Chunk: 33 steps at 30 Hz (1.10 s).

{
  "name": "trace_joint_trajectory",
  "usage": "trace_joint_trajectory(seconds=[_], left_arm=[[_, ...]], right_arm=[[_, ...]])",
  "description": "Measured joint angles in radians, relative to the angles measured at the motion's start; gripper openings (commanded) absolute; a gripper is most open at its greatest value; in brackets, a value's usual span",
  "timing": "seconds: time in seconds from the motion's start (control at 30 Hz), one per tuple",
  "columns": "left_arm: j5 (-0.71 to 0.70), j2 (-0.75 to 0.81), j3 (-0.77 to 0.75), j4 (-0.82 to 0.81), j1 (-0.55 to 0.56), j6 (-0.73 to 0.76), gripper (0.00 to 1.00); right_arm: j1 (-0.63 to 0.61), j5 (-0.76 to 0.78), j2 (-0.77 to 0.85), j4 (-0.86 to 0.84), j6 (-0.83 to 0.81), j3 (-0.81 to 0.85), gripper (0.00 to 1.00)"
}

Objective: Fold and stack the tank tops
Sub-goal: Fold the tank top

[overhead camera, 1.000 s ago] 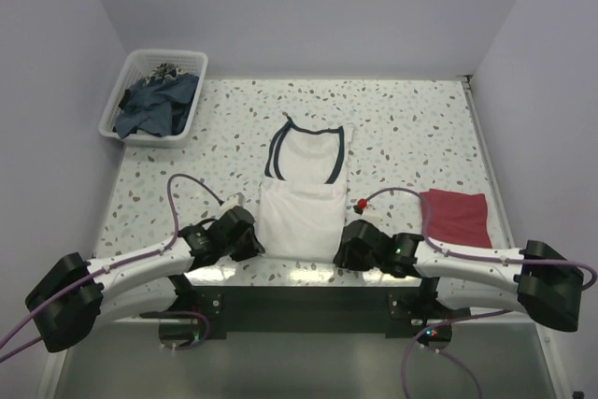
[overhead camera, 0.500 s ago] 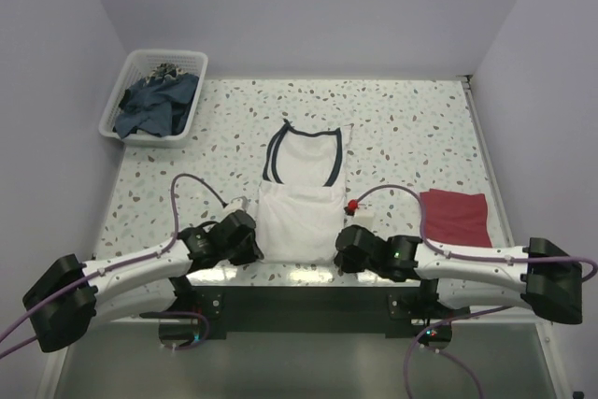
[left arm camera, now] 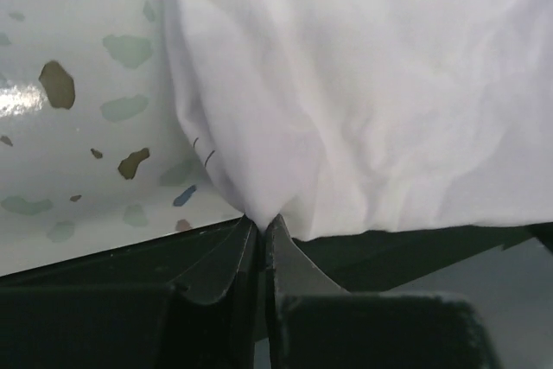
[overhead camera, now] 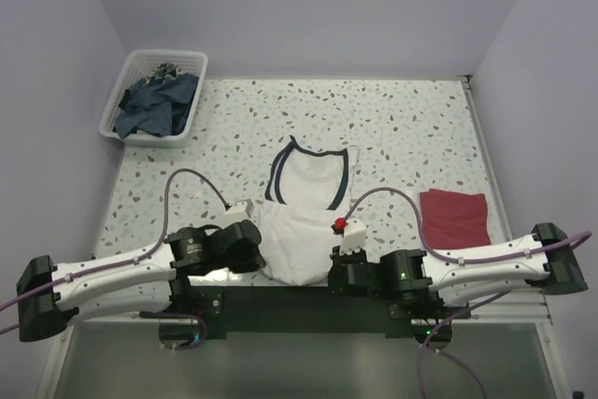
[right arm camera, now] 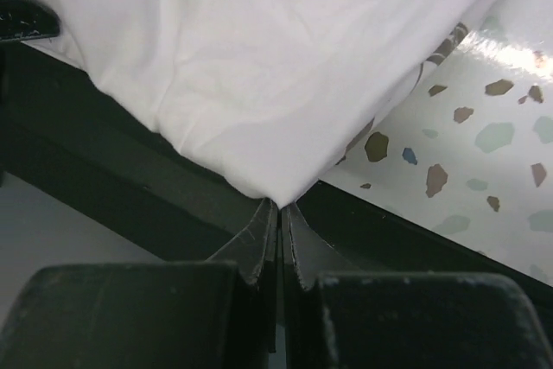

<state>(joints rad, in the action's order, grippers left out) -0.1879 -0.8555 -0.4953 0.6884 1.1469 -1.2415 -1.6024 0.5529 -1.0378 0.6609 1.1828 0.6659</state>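
- Fingertips are hidden beneath the wrists in the top view; only the wrist cameras show them.
- On the near-left corner of the white tank top, the left gripper is clenched, jaws pressed together with cloth pinched between them.
- At the near-right corner, the right gripper is clamped on the cloth in the same way.
- Both arms reach inward, low along the near edge of the table, wrists on either side of the bunched hem.
- That top lies mid-table, its navy-trimmed neck at the far end; a bit of print shows under the lifted right edge.
- To the right, well apart, lies the dark red tank top, folded.
- At far left, the basket holds dark blue cloth, too crumpled to identify.
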Motion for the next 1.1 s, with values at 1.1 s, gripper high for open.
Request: trace_joint_trajectory(seconds=[1.1], left_arm=[[0.103,-0.745,-0.753,-0.443,-0.611,0.365,0.0]], right_arm=[[1.081,-0.36,-0.325,-0.158,-0.566,0.452,0.0]])
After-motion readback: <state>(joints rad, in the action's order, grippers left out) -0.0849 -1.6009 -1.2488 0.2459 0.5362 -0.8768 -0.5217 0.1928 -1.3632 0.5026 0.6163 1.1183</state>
